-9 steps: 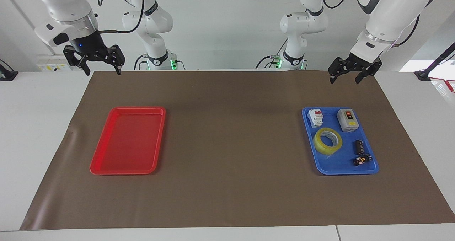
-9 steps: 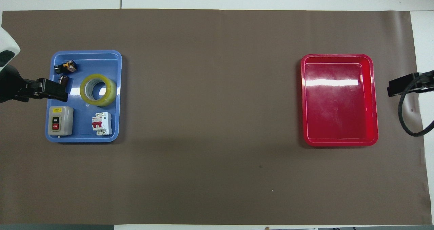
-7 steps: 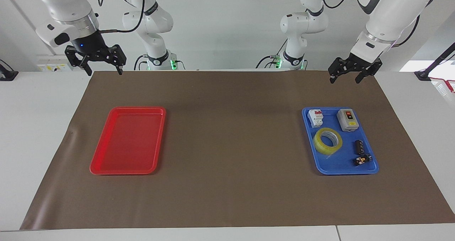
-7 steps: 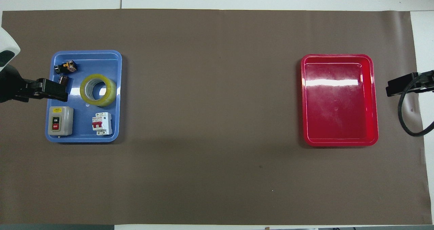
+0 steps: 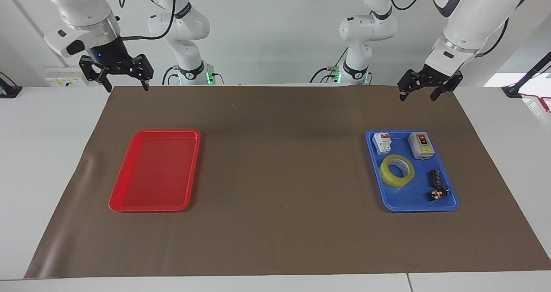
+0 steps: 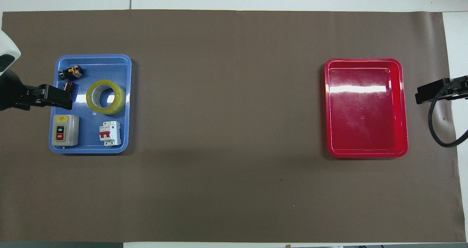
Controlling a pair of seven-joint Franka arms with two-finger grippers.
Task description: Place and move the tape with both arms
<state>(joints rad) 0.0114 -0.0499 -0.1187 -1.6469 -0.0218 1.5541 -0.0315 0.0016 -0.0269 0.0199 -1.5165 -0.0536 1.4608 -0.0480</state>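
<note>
1. One roll of tape [image 5: 397,170] lies flat in the blue tray [image 5: 447,204], its open core facing up, so the ring has no long axis to speak of; it sits about mid-tray.
2. Nearer the robots in the same tray stand a grey switch box [image 6: 64,130], marked ON and OFF on its buttons, and a white circuit breaker [image 6: 110,133] with a red lever; its small print I cannot read.
3. Farther from the robots than the tape lie a small black cylinder [image 5: 434,178] and a small black part with a yellow patch [image 5: 438,193], both apart from the roll.
4. Up in the air, the left gripper [image 5: 421,95] hangs over the brown mat [image 5: 275,240] between the blue tray and the robots, pointing straight down, fingers spread apart and holding nothing.
5. At the right arm's end, the right gripper [image 5: 125,85] hangs over the red tray's end of the mat, pointing down, fingers also spread and empty.
6. A red tray [image 5: 129,206] lies bare on the mat toward the right arm's end, well apart from the blue one.
</note>
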